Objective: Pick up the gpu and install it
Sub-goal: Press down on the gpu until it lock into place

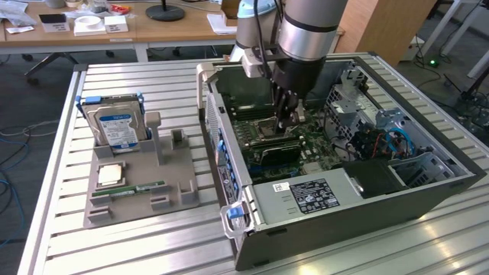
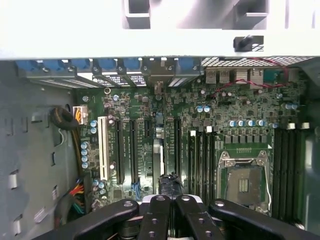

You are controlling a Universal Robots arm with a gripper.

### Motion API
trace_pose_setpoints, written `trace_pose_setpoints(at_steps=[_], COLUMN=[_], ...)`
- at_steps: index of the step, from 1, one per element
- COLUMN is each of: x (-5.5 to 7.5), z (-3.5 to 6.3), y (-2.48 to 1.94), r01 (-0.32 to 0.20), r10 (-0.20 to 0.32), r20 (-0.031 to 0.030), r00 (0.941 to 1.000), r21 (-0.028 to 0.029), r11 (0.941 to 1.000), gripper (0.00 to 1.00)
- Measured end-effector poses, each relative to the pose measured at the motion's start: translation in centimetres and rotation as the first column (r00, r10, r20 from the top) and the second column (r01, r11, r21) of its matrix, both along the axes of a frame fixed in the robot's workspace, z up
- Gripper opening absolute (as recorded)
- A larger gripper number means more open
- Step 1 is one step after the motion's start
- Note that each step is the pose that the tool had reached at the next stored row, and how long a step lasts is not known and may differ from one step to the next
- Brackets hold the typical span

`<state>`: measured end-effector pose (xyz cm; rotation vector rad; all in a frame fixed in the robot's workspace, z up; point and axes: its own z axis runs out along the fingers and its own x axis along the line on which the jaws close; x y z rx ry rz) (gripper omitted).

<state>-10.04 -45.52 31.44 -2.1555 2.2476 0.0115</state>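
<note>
In the wrist view the gripper (image 2: 170, 205) is seen with its fingers drawn together, low over the motherboard's (image 2: 240, 120) expansion slots; a dark part is seen just ahead of the tips, but a hold on it cannot be confirmed. In the exterior view the gpu (image 1: 279, 153) is seen upright on the board inside the open case (image 1: 321, 223) – just below the gripper; case walls stand close on both sides; beyond them – to the exterior view's left – a hard drive (image 1: 116, 127) is seen standing on the bench (image 1: 137, 252).
</note>
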Motion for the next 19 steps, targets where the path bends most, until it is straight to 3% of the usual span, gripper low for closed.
trace_pose_setpoints(at_steps=[11,19], x=[0.0,0.0], z=[2.79,2.92], y=[0.10,0.10], r01=[0.001,0.001], r10=[-0.001,-0.001], r20=[0.0000,0.0000], r00=[1.0000,1.0000], r21=[-0.0007,-0.0011], r11=[1.0000,1.0000], gripper=[0.11,0.11])
